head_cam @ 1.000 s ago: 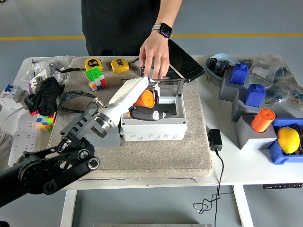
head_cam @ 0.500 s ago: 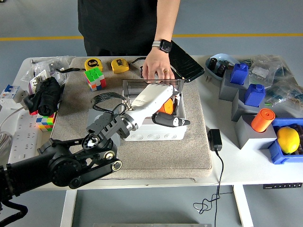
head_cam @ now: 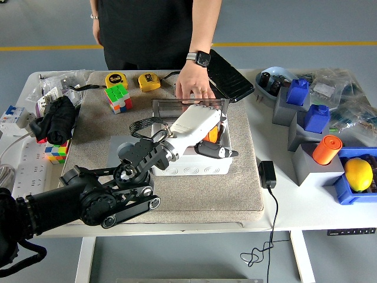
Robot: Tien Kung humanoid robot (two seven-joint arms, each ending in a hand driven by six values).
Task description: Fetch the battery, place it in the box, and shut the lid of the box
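The grey box (head_cam: 194, 166) stands on the beige mat (head_cam: 247, 188) with its clear lid (head_cam: 177, 106) tilted up at the far side. A person's hand (head_cam: 193, 87), with a watch on the wrist, rests on the lid's top edge. My left hand (head_cam: 207, 137), white with black fingertips, reaches from the lower left over the open box and is shut on the orange battery (head_cam: 211, 135). Only a small part of the battery shows under the palm, inside the box. The thumb (head_cam: 217, 152) lies over the box's front wall. My right arm is out of view.
Two tape measures (head_cam: 116, 79) and a colour cube (head_cam: 118, 97) lie at the mat's far left. A black flat device (head_cam: 228, 75) lies behind the box. A power adapter (head_cam: 267, 174) sits right of the mat. Grey stands with blue and orange items (head_cam: 326, 150) and a lemon (head_cam: 358, 174) fill the right side.
My left hand has carried the orange battery from the box's left part to the right and a little lower into the box. The person's hand has stayed on the lid.
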